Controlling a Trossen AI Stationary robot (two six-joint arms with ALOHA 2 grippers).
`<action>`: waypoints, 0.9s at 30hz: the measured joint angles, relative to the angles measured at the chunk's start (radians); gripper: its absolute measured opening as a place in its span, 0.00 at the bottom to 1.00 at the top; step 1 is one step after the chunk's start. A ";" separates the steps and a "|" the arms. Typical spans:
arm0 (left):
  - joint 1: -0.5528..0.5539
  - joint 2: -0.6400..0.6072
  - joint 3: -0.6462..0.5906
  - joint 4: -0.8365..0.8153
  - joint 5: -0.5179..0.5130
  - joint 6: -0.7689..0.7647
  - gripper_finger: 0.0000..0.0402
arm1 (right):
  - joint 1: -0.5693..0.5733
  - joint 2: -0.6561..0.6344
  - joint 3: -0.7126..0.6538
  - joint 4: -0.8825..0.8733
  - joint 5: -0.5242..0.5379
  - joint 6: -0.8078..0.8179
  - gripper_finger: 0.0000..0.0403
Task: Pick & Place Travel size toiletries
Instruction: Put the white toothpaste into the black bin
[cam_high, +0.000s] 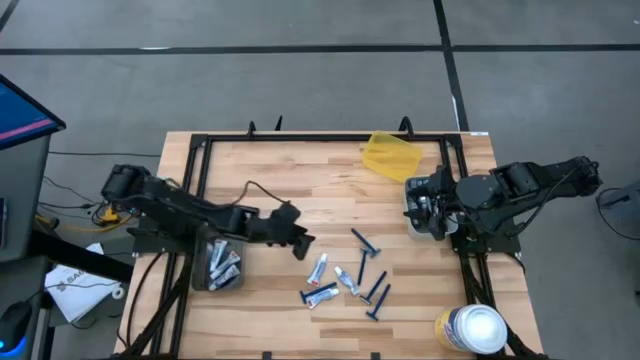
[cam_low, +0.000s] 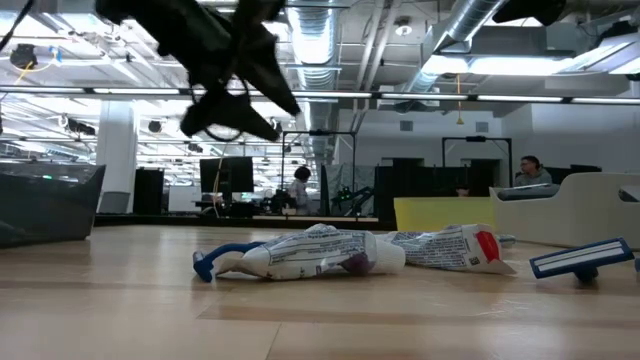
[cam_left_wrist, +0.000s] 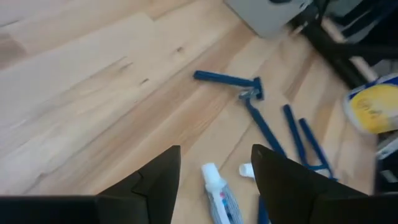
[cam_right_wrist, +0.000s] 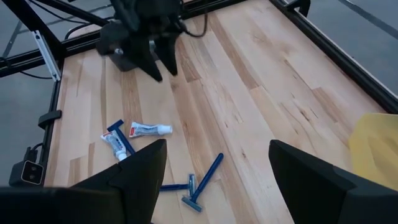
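Two arms: left moves, right waits over the wooden worktop (cam_high: 300, 170)
Left gripper (cam_high: 303, 240): up in the air, near the tubes; fingers (cam_left_wrist: 155, 180) open, holding nothing
Right gripper (cam_high: 412, 205): by the right edge; fingers (cam_right_wrist: 134, 177) wide open, empty
Tubes (cam_high: 322, 280): flat in the middle; some touch
Razors (cam_high: 370, 265): just beside the tubes
Grey bin (cam_high: 222, 265): under the left arm; holds more small things

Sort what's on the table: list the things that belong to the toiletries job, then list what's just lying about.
Job:
tubes loose mid-table
razors beside them
grey bin with toiletries already in it
left gripper open, above the table, empty
right gripper open, waiting at the right edge

Lying about:
yellow bin at the far edge
canister at the near right corner
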 joint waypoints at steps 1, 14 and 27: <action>0.000 0.031 0.017 0.003 0.000 0.015 0.49 | 0.000 0.000 0.000 0.000 0.000 0.000 0.68; -0.001 0.379 0.318 -0.192 -0.031 0.149 0.49 | 0.000 0.000 0.000 -0.002 -0.001 -0.004 0.68; -0.044 0.428 0.351 -0.225 -0.045 0.063 0.49 | 0.000 0.000 0.000 -0.015 -0.001 -0.008 0.68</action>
